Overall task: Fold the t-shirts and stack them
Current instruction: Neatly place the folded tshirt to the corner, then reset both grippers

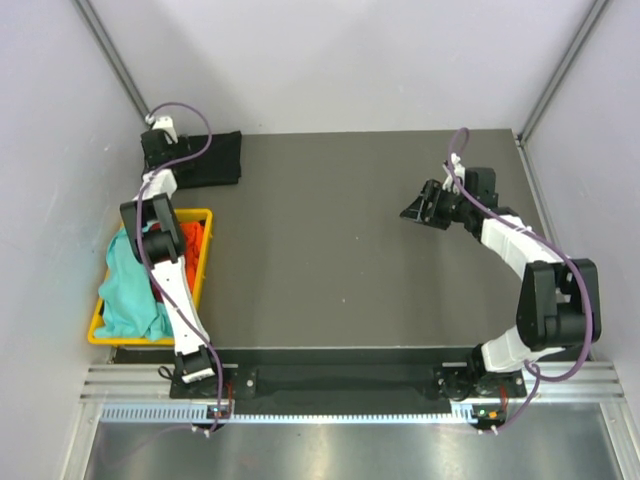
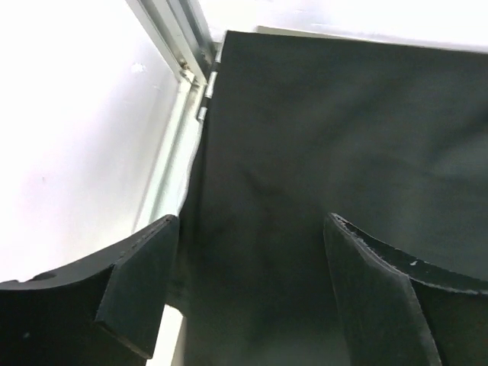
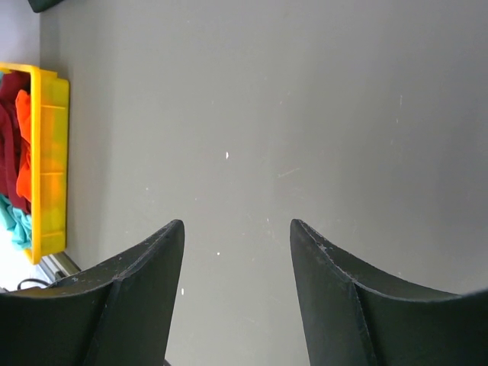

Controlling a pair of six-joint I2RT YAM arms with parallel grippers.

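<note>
Overhead view of a dark grey table [image 1: 340, 250] with two robot arms mounted at its near edge. A black t-shirt [image 1: 210, 158], folded into a neat rectangle, lies flat in the far left corner of the table, likely placed there as the base of the stack, out of the way of the open working area. The left tool [image 2: 252, 229] hovers just above this shirt near its left edge. Its jaws are spread apart with only dark cloth showing beneath them, so it grips nothing. Whether the fingertips touch the cloth cannot be told. A yellow plastic basket [image 3: 49, 152] sits at the left edge of the table beside the left arm. It holds a crumpled teal t-shirt [image 1: 125, 285], a red t-shirt [image 3: 9, 114] and an orange t-shirt [image 3: 27, 145], all unfolded and heaped together. The right tool [image 3: 236, 225] hangs over bare table on the right side, well apart from every shirt. It is released and empty, and seems parked clear of the left arm's work. One shirt appears finished, and three wait in the basket.
</note>
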